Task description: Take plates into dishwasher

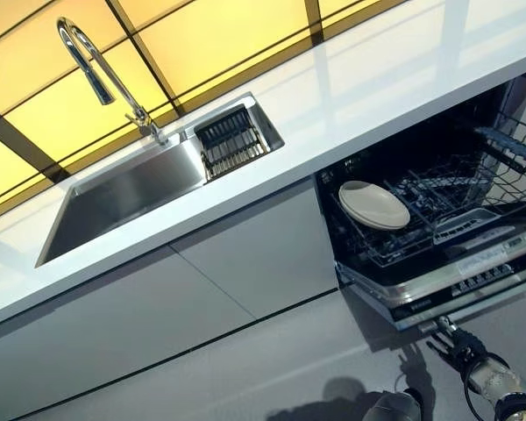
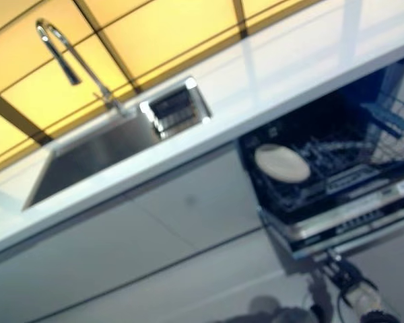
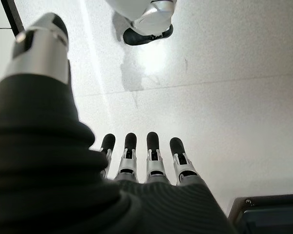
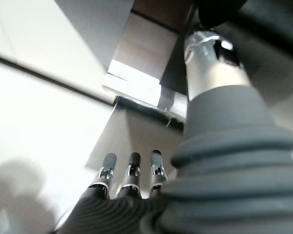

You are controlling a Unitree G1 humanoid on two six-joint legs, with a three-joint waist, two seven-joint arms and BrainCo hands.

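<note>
Cream plate (image 1: 373, 204) standing tilted in dishwasher rack (image 1: 394, 246), apparently loaded; both hands, left (image 3: 136, 165) and right (image 4: 132, 170), empty, fingers straight.

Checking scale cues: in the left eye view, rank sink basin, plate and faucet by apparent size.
1. sink basin
2. faucet
3. plate
Faucet and plate look close; faucet is longer but thin.
</note>
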